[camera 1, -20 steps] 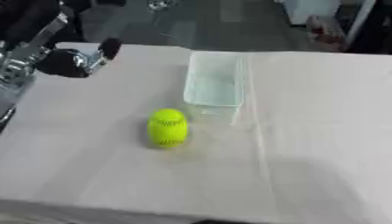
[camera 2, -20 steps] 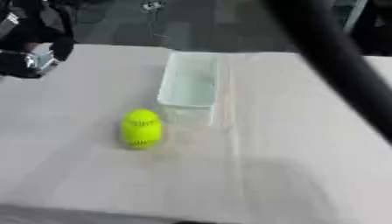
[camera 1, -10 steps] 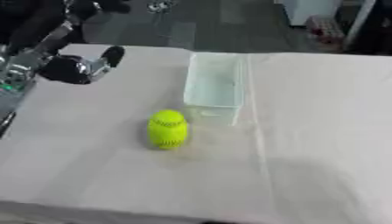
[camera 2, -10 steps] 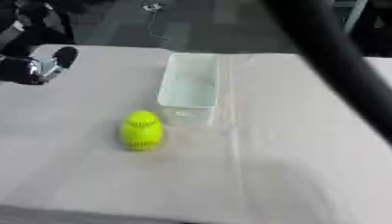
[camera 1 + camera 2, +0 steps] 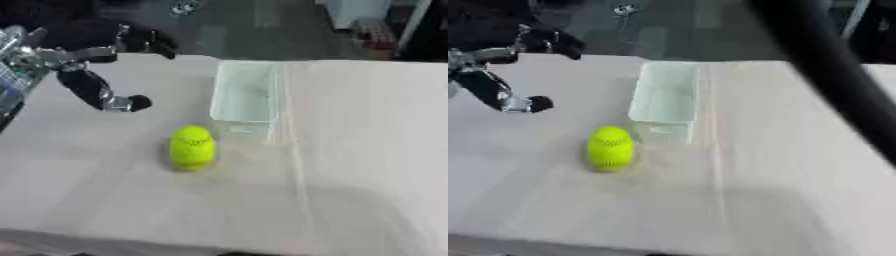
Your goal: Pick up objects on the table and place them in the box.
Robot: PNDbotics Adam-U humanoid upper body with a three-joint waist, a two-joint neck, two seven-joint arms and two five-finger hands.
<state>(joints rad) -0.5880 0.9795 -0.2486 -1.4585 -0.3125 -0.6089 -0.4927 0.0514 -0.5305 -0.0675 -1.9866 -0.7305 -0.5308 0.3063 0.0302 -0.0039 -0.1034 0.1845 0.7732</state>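
I hold my left hand [image 5: 92, 75] spread wide and empty above the bench [image 5: 350, 150], up-left of the yellow ball [image 5: 192, 147], which sits just before the clear box [image 5: 245, 97], ready to close round it

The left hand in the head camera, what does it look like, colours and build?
The left hand is mostly black with silver metal joints: slim dark fingers with rounded black tips, and a thumb with a shiny silver segment near its end. The dark bar crossing the right eye view is plain black, blurred, with no markings visible.
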